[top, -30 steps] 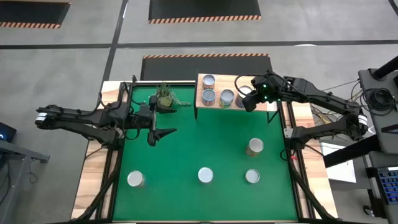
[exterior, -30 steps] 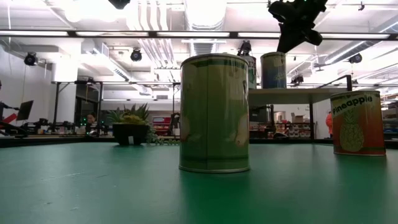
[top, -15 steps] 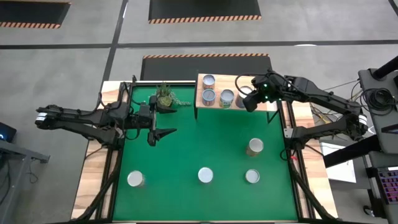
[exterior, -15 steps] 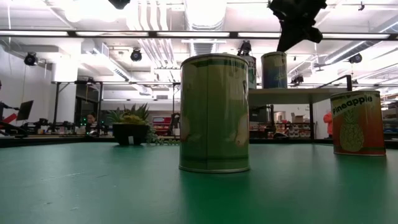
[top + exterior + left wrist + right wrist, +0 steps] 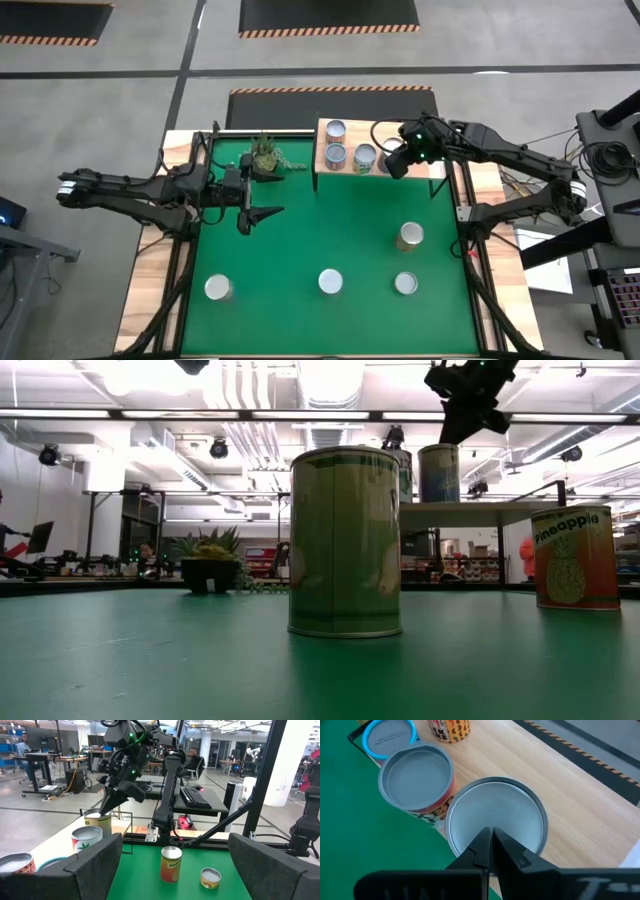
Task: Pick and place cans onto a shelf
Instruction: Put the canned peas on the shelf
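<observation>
The light-wood shelf stands at the table's far edge and carries several cans. My right gripper is shut and stands over the silver top of the shelf can nearest the table's right edge. It also shows in the low view and the left wrist view. Several more cans stand upright on the green mat. My left gripper is open and empty over the mat's left part. My right gripper's shut fingertips slant down from the table's right side over the can's round top. The can stands upright on the shelf plank. I cannot tell whether the fingertips touch the top or hang just above it.
A small potted plant stands at the mat's far left, beside the shelf. The nearest can and a pineapple-labelled can fill the low view. The wooden table rim and black frame posts border the mat.
My right gripper has gone a little toward the table's left edge over the shelf, staying shut. The cans have kept their places.
</observation>
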Robot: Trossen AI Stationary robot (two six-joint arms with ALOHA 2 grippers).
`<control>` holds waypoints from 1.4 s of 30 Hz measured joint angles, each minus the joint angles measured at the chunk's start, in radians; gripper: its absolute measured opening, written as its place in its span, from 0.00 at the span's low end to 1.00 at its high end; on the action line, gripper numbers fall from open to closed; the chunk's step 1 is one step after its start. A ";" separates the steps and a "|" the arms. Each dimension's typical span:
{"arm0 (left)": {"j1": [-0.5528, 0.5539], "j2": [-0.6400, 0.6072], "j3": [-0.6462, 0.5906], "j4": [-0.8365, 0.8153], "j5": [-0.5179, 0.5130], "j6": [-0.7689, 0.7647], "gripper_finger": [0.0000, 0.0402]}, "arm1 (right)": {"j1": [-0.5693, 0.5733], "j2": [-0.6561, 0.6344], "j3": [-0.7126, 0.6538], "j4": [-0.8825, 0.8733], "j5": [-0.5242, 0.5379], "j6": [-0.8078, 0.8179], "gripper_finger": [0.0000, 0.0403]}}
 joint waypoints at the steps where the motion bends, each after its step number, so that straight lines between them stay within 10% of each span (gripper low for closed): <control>1: 0.000 0.000 0.000 0.000 0.000 0.000 0.86 | 0.000 0.001 0.003 -0.004 -0.001 0.000 0.02; 42: 0.000 0.000 0.000 -0.001 0.000 0.000 0.86 | 0.000 0.005 0.048 -0.067 -0.004 -0.009 0.02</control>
